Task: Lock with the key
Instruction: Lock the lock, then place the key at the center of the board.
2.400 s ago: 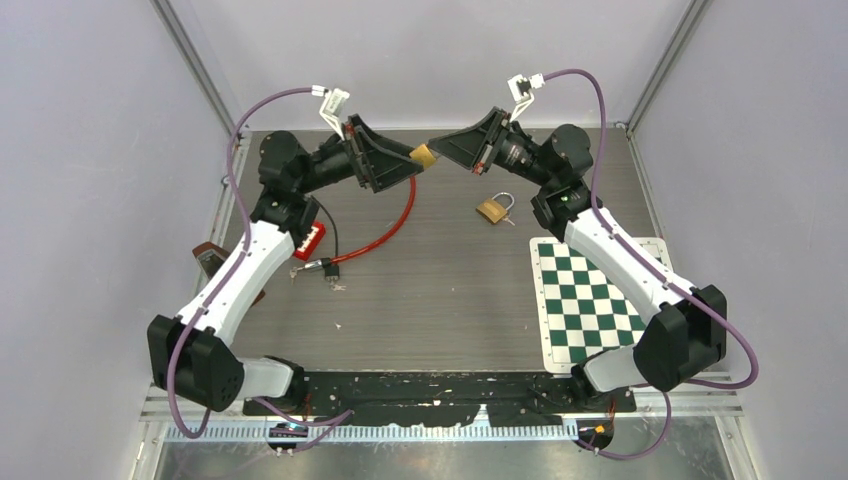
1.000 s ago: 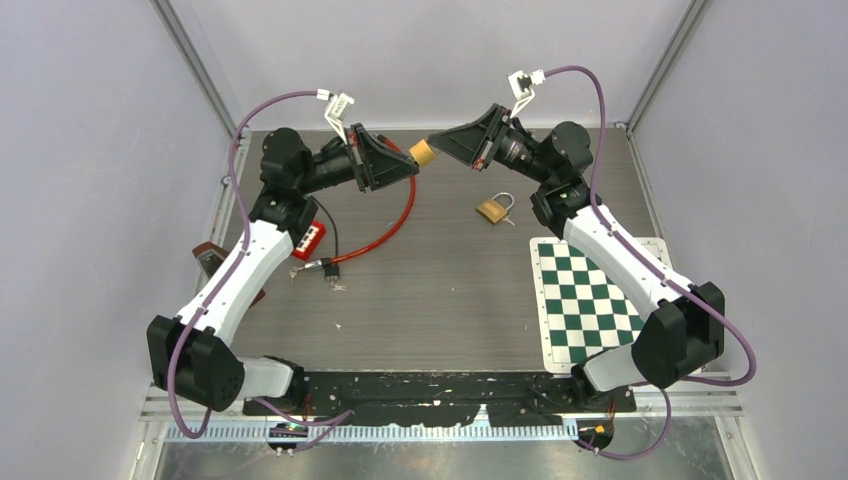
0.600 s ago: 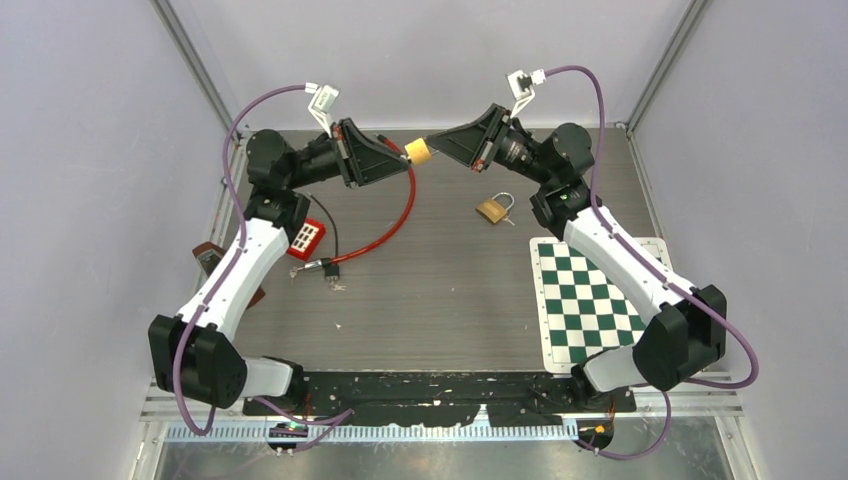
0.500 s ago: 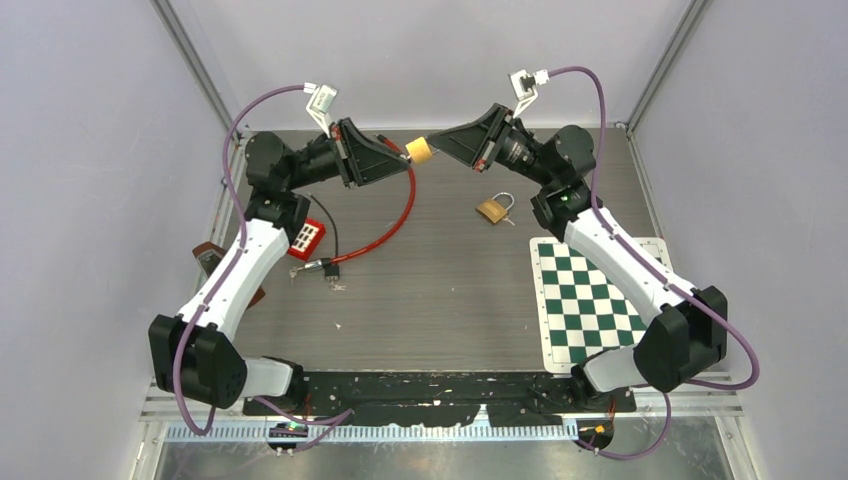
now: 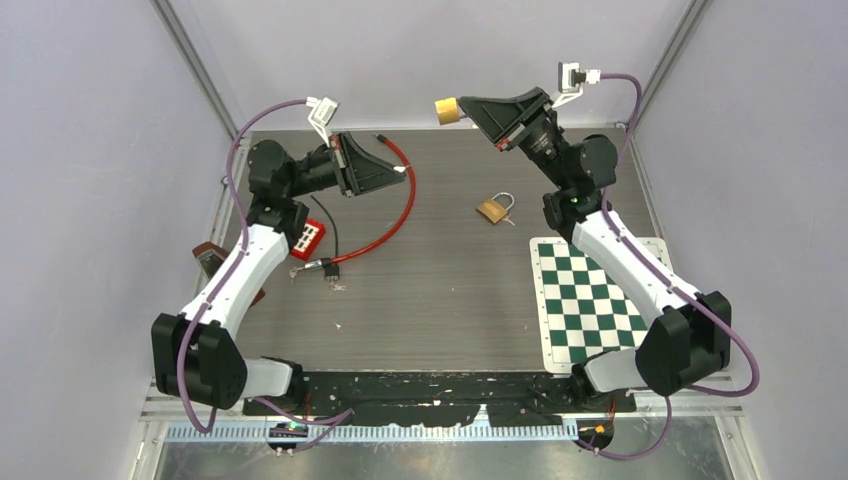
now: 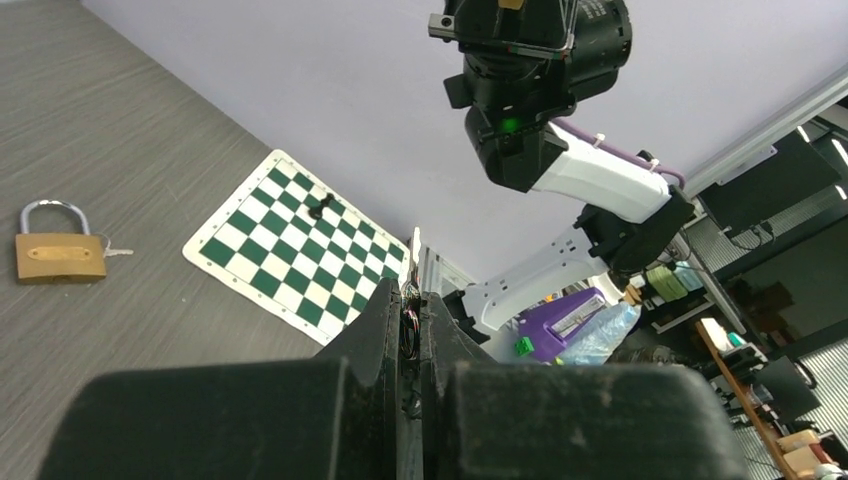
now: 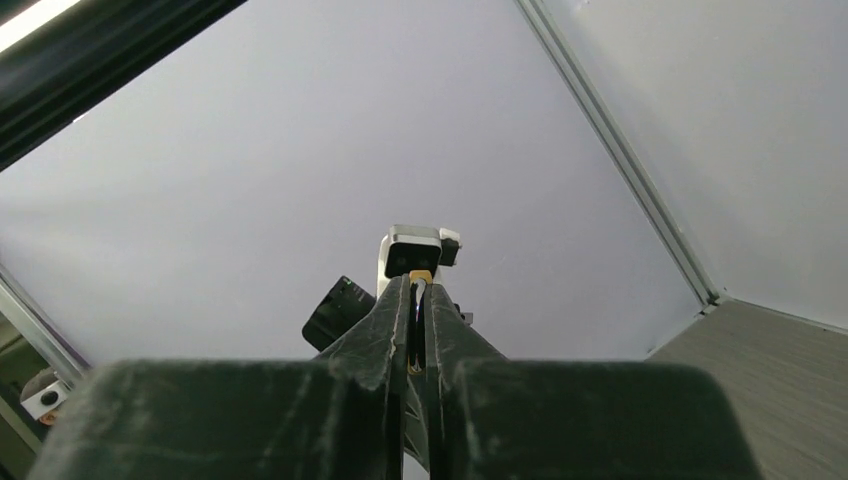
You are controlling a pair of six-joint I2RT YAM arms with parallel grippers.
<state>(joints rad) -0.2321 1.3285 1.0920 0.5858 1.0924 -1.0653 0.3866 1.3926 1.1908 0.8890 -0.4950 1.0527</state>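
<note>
My right gripper (image 5: 464, 106) is raised above the back of the table, shut on a small brass padlock (image 5: 447, 110) that sticks out past its tips. In the right wrist view a sliver of brass padlock (image 7: 421, 275) shows between the shut fingers of that gripper (image 7: 418, 287). My left gripper (image 5: 404, 170) hovers at the back left, apart from the padlock. It is shut on a thin silver key (image 6: 416, 245), whose blade pokes up past the tips of the gripper (image 6: 410, 292).
A second brass padlock (image 5: 491, 210) lies on the table right of centre. A red cable lock (image 5: 404, 204) curves below my left gripper, its black end (image 5: 325, 267) beside a small red box (image 5: 308, 236). A green checkered mat (image 5: 590, 303) covers the right side.
The grippers were nose to nose at the padlock. Now they are apart: the right one has swung up and back with the padlock, and the left one has barely moved with the key.
</note>
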